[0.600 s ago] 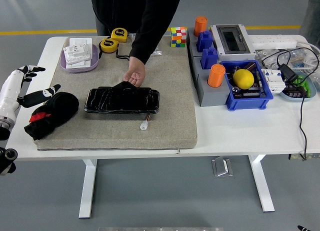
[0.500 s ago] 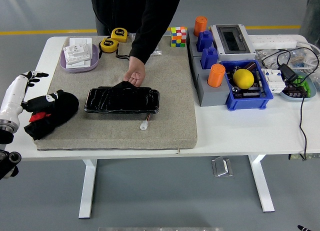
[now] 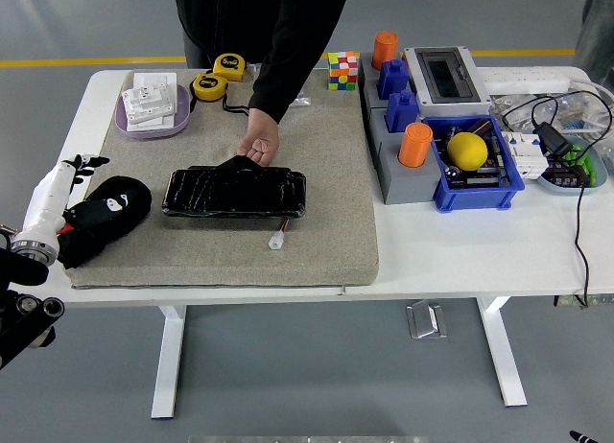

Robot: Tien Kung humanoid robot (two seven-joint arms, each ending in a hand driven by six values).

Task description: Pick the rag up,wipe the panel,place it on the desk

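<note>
While the black rag [image 3: 106, 216] lies bunched at the left end of the grey mat [image 3: 326, 242], in the left-centre of the frame, the left hand [image 3: 84, 192] sits directly over its left portion, so the rag extends from the hand toward the right and slightly upward in the picture. The rag's long axis runs from lower left to upper right. The dark fingers merge with the dark cloth, but they are open and have not closed on the rag. The right hand is out of view, so the left hand is the only one within reach of the rag. The glossy black panel [image 3: 234, 192] lies just right of the rag, long axis horizontal, with a clear gap between the two; a person's hand [image 3: 259, 147] at the far side rests on its upper edge. Legible writing is scarce: the yellow tape measures [image 3: 219, 76] in the upper left carry small markings too fine to read.
</note>
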